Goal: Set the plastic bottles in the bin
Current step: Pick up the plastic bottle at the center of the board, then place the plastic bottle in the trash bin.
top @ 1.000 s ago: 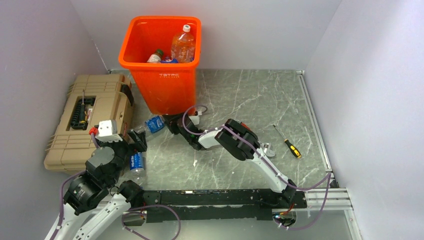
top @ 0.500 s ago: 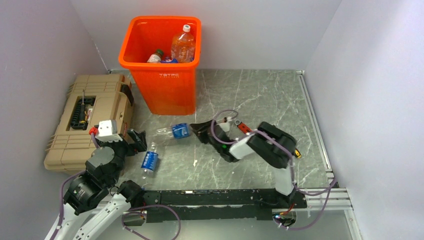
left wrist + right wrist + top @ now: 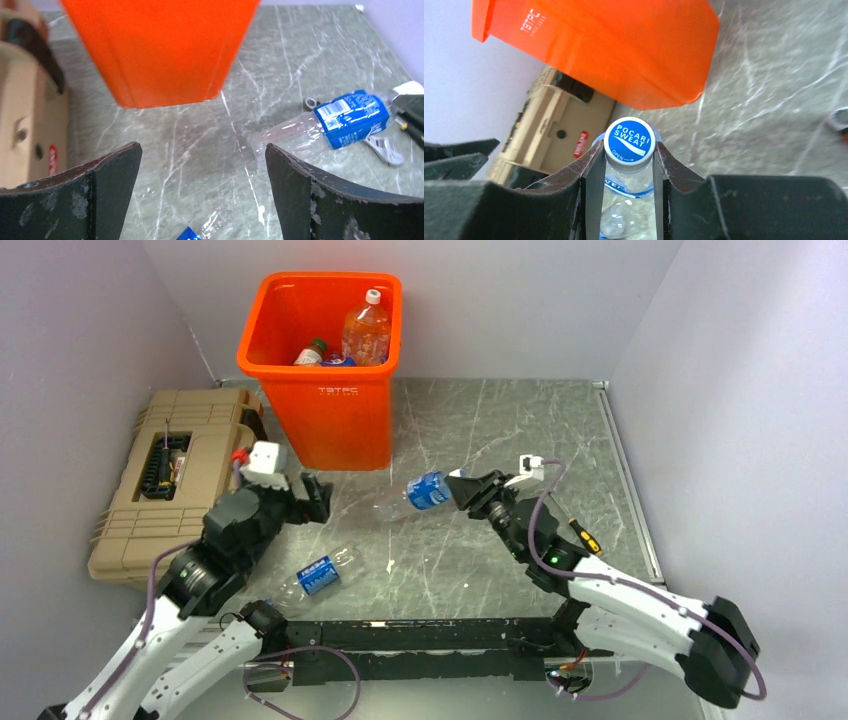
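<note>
Marble tabletop (image 3: 470, 420) near the arm bases: one clear blue-labelled bottle (image 3: 322, 574) loose on its side, rolled a little rightward over the last second, still to be collected. Just beyond, left gripper (image 3: 312, 498), jaws spread wide and empty, swung forward from beside that bottle toward the foot of the orange bin (image 3: 330, 405); arm bent at the elbow beside the tan toolbox (image 3: 150, 510), wrist aimed at the bin's front. Mid-table, right gripper (image 3: 462, 488) clamped on the neck of a Pocari Sweat bottle (image 3: 425, 492), blue cap between the fingers (image 3: 589, 170), body pointing left, apparently clear of the marble. Drawn back from the bin's base within the last second; right arm folded low, forearm reaching in from the right. Probably marks the carry begun, with the drop over the rim still ahead. Farthest, against the back wall, the bin with several bottles (image 3: 366, 332) already inside.
</note>
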You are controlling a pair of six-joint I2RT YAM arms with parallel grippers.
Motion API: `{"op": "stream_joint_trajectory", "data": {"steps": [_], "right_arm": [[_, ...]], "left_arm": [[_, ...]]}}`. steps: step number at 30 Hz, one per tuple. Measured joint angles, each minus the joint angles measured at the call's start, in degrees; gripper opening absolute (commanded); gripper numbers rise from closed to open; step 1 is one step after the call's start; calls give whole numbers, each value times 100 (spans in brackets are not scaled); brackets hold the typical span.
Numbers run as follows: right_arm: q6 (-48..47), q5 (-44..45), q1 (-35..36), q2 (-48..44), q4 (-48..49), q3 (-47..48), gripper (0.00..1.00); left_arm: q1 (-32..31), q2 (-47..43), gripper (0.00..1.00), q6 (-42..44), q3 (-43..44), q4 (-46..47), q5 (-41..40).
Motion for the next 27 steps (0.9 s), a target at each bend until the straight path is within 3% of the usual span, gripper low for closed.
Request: {"op": "stream_joint_trajectory", "data": {"steps": [3,6,11,16,27], "right_arm": [[-782,118,-26,-697,-772,140,0],[-1543,2,-35,-957,-1685,643,0],[-2754,-844,-35,-975,-3285,2026,0],[-3449,-1878,-35,-973,-4280,2800,0],[-3683,-3145,-35,-1014,-4603,2924,0]], "left_arm": [[0,570,100,319,146,295,612],[4,1025,99,793,378,531,1838],[2,1746,99,1845,1178,459,4299],[0,2487,100,2516,1792,365,5936],[-83,3901,100,2190,1860,1108,7702]]}}
